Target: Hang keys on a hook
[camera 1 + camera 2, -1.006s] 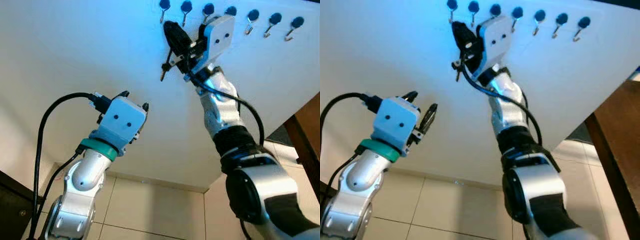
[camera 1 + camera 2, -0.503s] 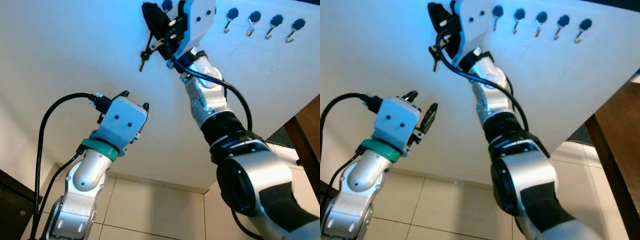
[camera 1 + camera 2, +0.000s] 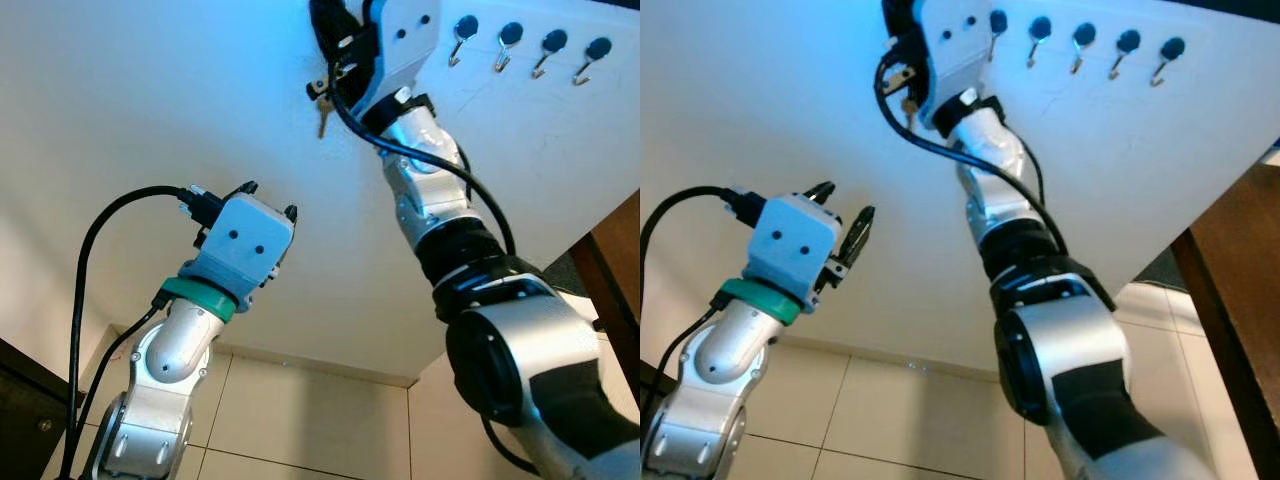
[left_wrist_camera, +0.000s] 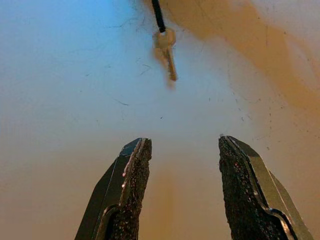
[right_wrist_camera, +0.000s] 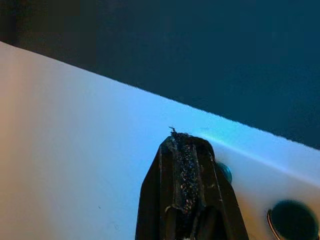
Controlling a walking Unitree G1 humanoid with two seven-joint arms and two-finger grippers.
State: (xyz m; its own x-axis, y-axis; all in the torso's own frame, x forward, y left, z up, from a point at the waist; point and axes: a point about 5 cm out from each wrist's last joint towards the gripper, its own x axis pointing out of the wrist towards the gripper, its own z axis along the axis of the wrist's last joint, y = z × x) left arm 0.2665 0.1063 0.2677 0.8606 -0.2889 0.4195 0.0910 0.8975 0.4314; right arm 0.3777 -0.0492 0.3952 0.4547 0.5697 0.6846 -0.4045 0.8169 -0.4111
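Observation:
My right gripper [image 3: 332, 40] is raised against the white wall at the left end of a row of blue-capped hooks [image 3: 508, 38]. Its fingers [image 5: 187, 165] are pressed together in the right wrist view, with a blue hook cap [image 5: 225, 172] just behind them. A brass-coloured key [image 3: 322, 115] dangles below that gripper on a short dark cord. The left wrist view catches the same key [image 4: 167, 50] hanging against the wall. Lower and to the left, my left gripper [image 3: 845, 215] is open with nothing between its fingers.
Several free hooks [image 3: 594, 52] run to the right of the right gripper. A brown wooden edge [image 3: 615, 250] stands at the right. Pale floor tiles [image 3: 300, 420] lie below, and a dark piece of furniture [image 3: 25, 420] sits at the lower left.
My right gripper rose and swung left along the hook row, then came back slightly right. The key now hangs straight down. The left arm has not moved.

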